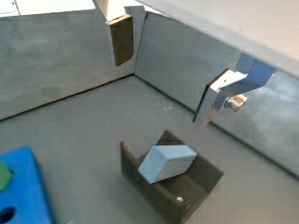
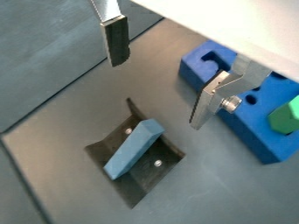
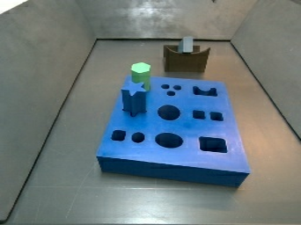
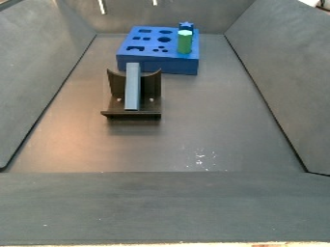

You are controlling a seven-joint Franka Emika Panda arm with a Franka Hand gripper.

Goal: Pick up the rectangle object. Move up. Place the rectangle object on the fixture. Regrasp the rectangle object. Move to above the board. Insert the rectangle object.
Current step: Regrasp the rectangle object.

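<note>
above the fixture [image 2: 135, 153] the gripper [image 2: 158, 66] hung with its fingers [image 2: 114, 39] spread wide apart and nothing between them; it showed only in the wrist views, and neither side view caught it. the rectangle object [image 2: 131, 147] lay in the fixture's dipped middle, leaning at a tilt with one end raised against a side wall, as both wrist views and a side view [image 4: 133, 85] showed. the raised sides seemed to be there to cradle the block so it could not roll or slide while the hand let go. that resting place looked like a handover: the block was parked so the fingers could come back at a different hold, one better suited to standing it over a hole.

the board [image 3: 177, 123] sat well apart from the fixture, with the green peg [image 3: 140, 72] and the dark blue star peg [image 3: 133, 97] standing near one corner, and its other cutouts open.

judging from this, placing was done and the regrasp was the step in hand. the tilt mattered: the fingers would need to close squarely on the block's long faces, or it might twist in the grip.
</note>
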